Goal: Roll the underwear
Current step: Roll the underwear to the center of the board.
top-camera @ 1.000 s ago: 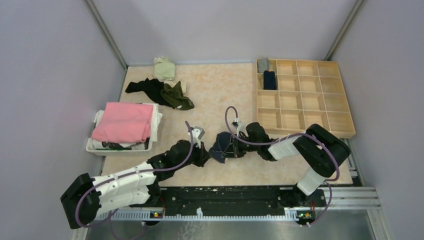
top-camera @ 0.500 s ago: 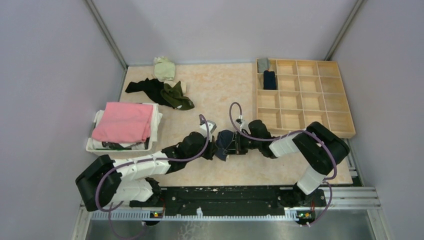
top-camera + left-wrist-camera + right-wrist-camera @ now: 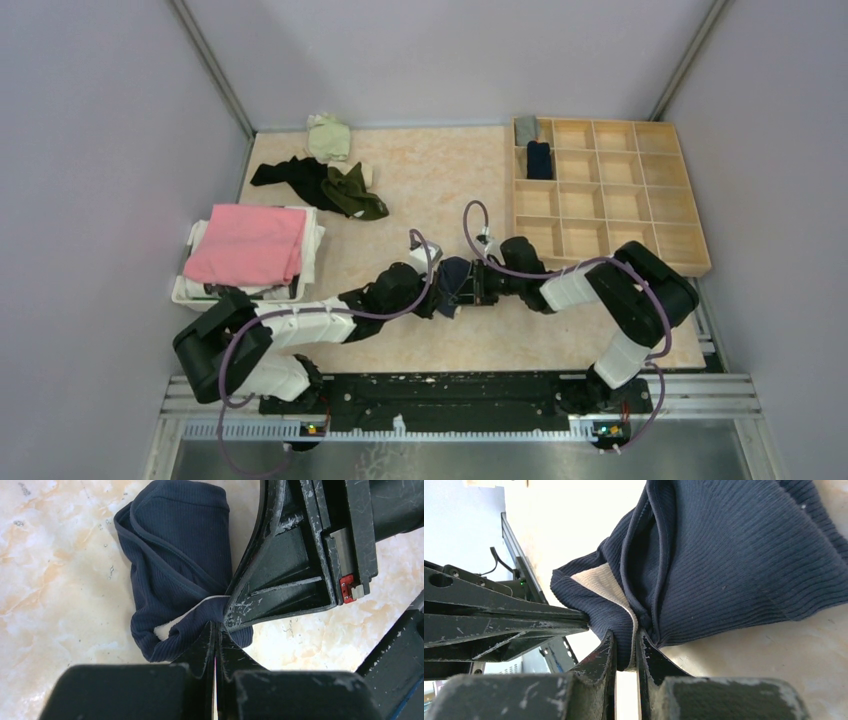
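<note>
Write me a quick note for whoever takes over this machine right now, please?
Left end effector: shut, tips against the edge of the navy underwear; a grip there is unclear.
Right end effector: shut on the same piece near its beige waistband.
It lies bunched on the table between the arms, not yet a tidy roll.
Done: a grey piece and a navy piece sit in the wooden tray, far-left cells.
To do: finish this roll, then the heap of underwear at the far left.
</note>
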`<state>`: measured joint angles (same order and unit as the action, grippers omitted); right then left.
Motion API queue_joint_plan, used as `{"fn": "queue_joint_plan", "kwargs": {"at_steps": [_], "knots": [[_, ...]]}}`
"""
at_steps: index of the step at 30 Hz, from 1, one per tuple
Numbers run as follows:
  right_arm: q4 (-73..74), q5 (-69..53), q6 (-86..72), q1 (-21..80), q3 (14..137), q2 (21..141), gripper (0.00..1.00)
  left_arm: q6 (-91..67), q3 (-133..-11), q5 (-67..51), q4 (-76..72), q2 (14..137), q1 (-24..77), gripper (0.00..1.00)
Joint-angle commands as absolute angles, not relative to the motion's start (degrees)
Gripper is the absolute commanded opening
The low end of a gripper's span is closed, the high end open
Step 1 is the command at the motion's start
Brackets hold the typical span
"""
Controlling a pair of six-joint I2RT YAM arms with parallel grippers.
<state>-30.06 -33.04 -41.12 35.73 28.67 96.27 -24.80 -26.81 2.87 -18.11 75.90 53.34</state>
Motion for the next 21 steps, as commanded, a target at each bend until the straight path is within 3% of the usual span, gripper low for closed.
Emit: {"fn": "queue_joint_plan", "kwargs": {"at_steps": [1,11,21], "knots": [[-16.52,-22.04,-36.58,33.58,26.59,100.74,0.11,-23.62,-28.98,3.78,-22.93,80.07,53.53,0.00],[-13.50,-21.97,-36.08,33.15,26.79,96.12,0.22,-24.83,-29.16,6.90,-25.18,86.98,53.44,0.00],[-1.93,-13.47,-33.99,33.06,28.33,79.03,0.38,-28.21,-26.02,9.04,-29.20,92.16,53.35,0.00]]}}
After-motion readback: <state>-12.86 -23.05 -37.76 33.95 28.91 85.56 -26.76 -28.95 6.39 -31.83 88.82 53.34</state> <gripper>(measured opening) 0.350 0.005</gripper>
